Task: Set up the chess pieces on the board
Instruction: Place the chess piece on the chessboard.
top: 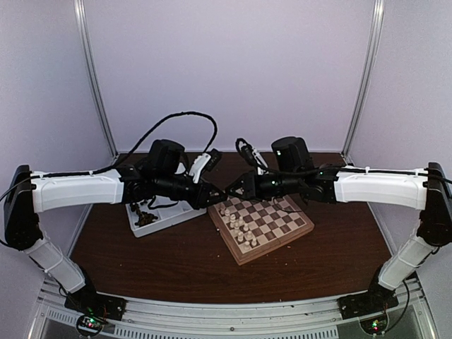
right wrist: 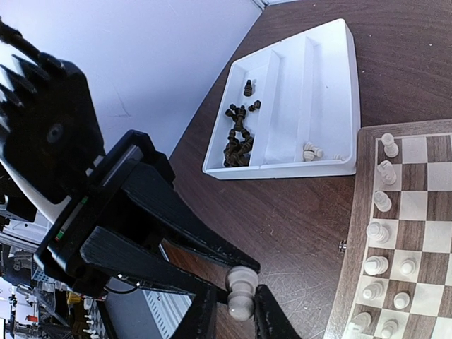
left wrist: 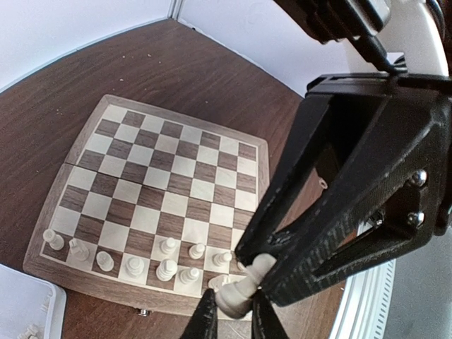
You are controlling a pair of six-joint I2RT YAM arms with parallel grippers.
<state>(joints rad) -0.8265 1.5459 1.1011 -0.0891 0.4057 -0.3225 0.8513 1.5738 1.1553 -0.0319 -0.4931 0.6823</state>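
1. In the top view the two arms reach in from the left and right edges of the frame. Their tips meet near the centre, just above the upper-left edge of the board.
2. The left gripper is nearly closed. Its two fingers pinch one cream-white piece at the bottom centre of the left wrist view.
3. The right gripper is also narrowed around that same piece, with a finger against each side. In the left wrist view it comes in from the upper right and its tips converge on the piece's rounded end.
4. The held piece hangs in the air between the two grippers, off the board and above the brown table.
5. Other cream-white pieces on the board stand upright in two uneven rows. They run along the board's lower edge in the left wrist view.
6. The white tray lies left of the board in the top view, close beside it but not touching.
7. A heap of dark brown pieces lies in the tray's leftmost compartment in the right wrist view. A few cream pieces in the tray lie in another compartment.
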